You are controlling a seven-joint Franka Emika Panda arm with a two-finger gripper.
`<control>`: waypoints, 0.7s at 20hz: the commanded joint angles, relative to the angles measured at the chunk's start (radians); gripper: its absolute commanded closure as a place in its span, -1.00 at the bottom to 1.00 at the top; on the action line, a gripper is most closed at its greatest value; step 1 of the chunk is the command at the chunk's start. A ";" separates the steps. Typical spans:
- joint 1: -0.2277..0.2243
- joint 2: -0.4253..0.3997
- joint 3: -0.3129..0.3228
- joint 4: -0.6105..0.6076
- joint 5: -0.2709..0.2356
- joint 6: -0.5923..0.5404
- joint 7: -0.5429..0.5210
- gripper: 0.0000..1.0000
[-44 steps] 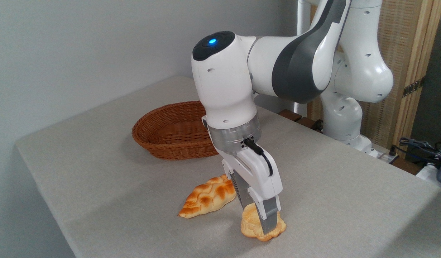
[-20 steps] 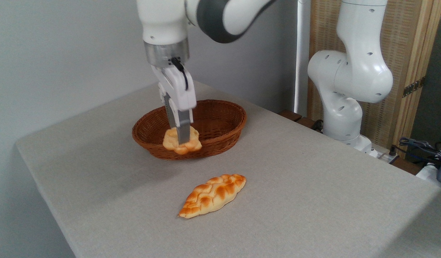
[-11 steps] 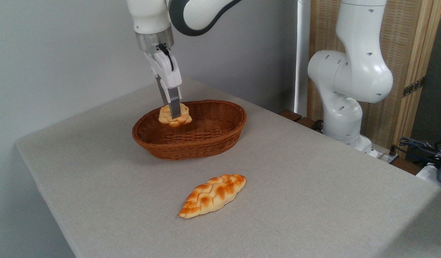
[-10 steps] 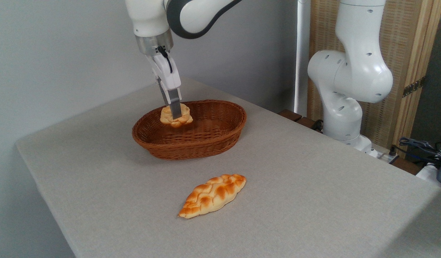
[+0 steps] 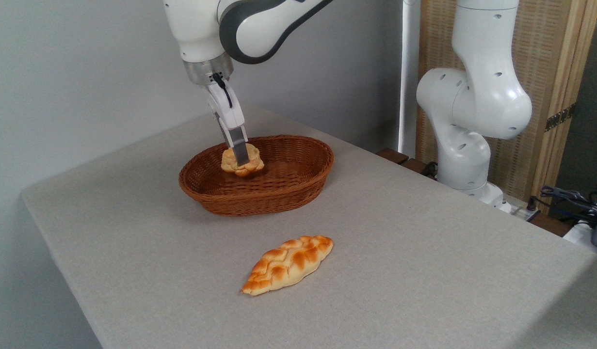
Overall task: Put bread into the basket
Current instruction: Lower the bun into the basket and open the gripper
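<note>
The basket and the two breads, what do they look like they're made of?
The basket looks like woven wicker, reddish-brown with a slight sheen; its strands and braided rim show. The braided loaf has a smooth, glossy, unevenly browned crust, so it may be a plastic or foam replica. The small bun in the gripper looks matte and pale golden; real or fake, I cannot tell.
</note>
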 commanded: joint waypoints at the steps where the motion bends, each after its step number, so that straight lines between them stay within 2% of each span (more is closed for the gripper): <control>1: 0.004 -0.004 -0.008 0.013 -0.014 -0.013 -0.032 -1.00; 8: 0.006 -0.007 -0.003 0.022 -0.013 -0.015 -0.039 -1.00; 10: 0.020 -0.010 0.012 0.055 -0.005 -0.018 -0.036 -1.00; 12: 0.032 -0.022 0.064 0.082 -0.002 -0.019 -0.033 -1.00; 14: 0.032 -0.026 0.128 0.107 0.053 -0.022 -0.030 -1.00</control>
